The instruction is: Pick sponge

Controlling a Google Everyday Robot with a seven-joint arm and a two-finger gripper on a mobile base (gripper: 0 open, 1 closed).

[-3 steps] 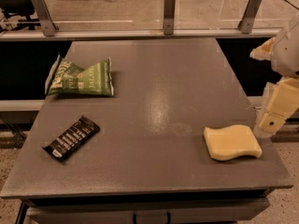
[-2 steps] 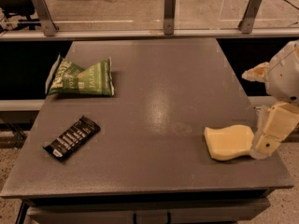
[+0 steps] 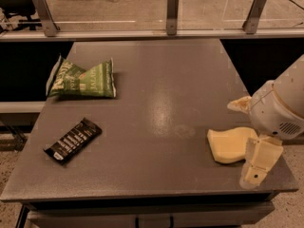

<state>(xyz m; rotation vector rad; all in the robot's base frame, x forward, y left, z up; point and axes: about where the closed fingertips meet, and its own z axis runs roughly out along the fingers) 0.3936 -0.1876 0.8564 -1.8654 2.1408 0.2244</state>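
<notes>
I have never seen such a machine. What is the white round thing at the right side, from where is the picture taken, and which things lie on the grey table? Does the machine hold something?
The white rounded shape is the end of a robot's single arm. The pale blocky part hanging below it is the gripper, the tool it grasps with. There is only one camera. It looks down at the table from above its near edge, but where it is mounted is not known.

Three things lie on the table: a green snack bag at the far left, a black wrapped bar at the near left, and a pale yellow sponge at the near right.

The sponge lies flat on the table, not lifted. The gripper is at its right edge. Whether it touches the sponge cannot be seen.
</notes>
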